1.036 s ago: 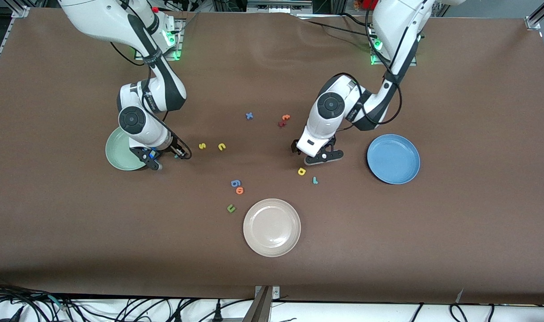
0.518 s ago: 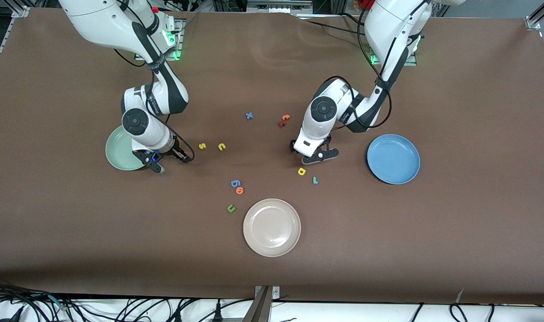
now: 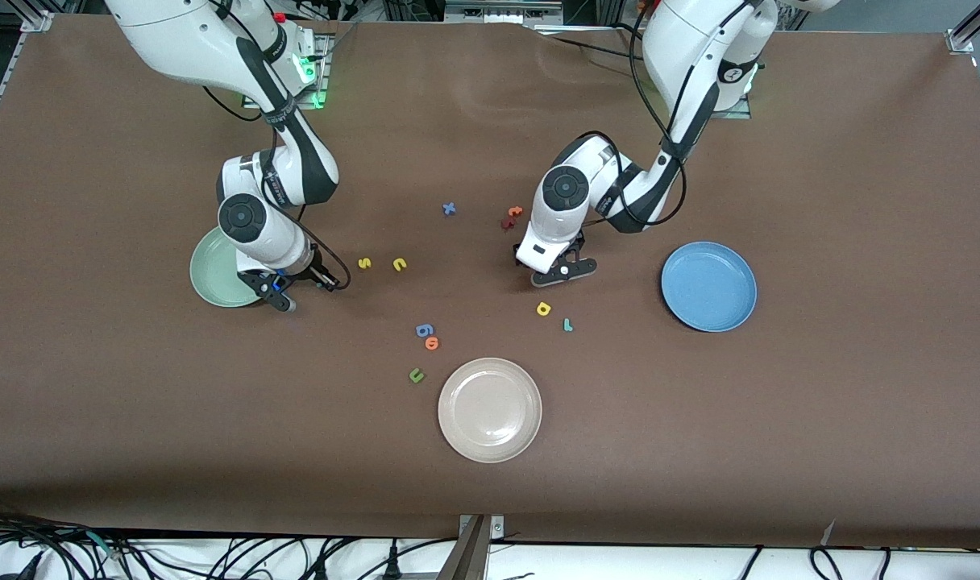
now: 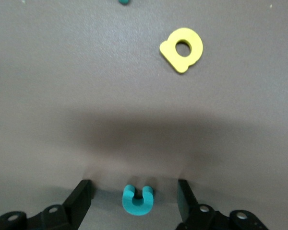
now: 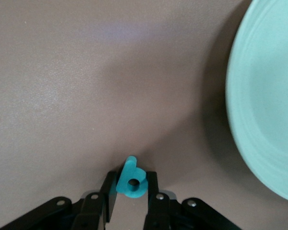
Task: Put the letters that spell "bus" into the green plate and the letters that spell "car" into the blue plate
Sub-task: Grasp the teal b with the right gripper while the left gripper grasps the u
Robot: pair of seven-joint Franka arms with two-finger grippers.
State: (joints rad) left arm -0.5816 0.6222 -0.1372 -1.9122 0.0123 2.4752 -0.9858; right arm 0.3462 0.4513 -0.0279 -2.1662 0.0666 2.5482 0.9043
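The green plate [image 3: 220, 280] and blue plate [image 3: 708, 286] sit empty on the table [image 3: 820, 419]. The right hand [image 5: 130, 196], beside the green plate, has just clenched the teal b [image 5: 131, 178]. The left hand [image 4: 134, 203] is narrowing around the teal c [image 4: 137, 200], not yet gripping.

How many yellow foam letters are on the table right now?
3. The yellow foam s and yellow foam u lie side by side near the green plate; the yellow foam a lies beside the thin teal r.

Brown table [image 3: 820, 419] carries three plates, scattered letters.
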